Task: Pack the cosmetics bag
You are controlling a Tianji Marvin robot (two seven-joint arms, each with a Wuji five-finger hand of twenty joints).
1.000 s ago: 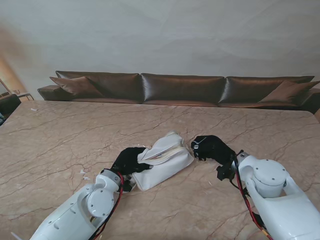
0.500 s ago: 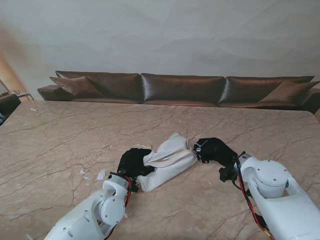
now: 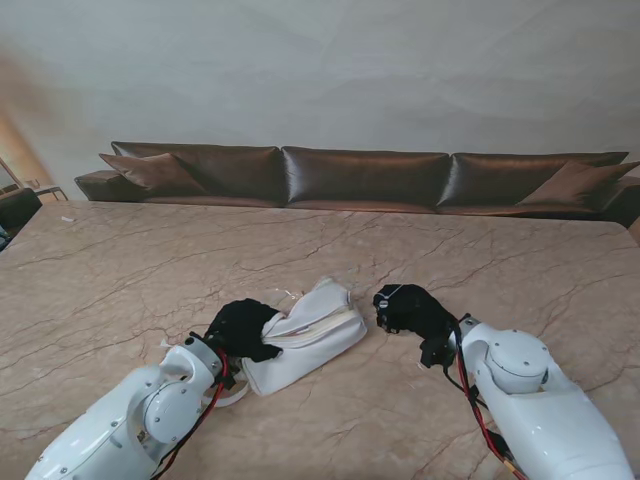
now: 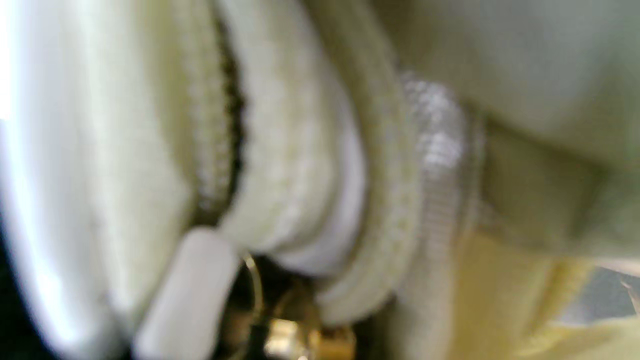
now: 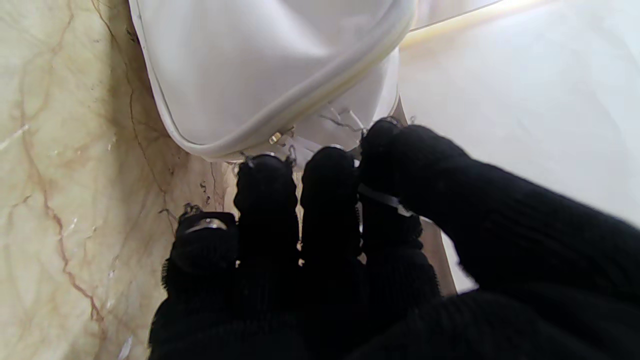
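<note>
- Since half a second ago, your bag (image 3: pixel 303 336) has slid left and a little nearer, and both hands have gone left with it.
- Your left hand (image 3: pixel 240 329) is clamped on the bag's left end; its wrist view is filled with blurred fabric and the zip (image 4: pixel 220 115), a gold pull (image 4: pixel 295 335) close by.
- Your right hand (image 3: pixel 405 308) sits just right of the bag, fingers (image 5: pixel 265 195) curled together at the bag's corner; you cannot tell whether it grips anything.
- The white bag lies tilted on the marble bench (image 3: pixel 120 270), near the middle, between the hands.
</note>
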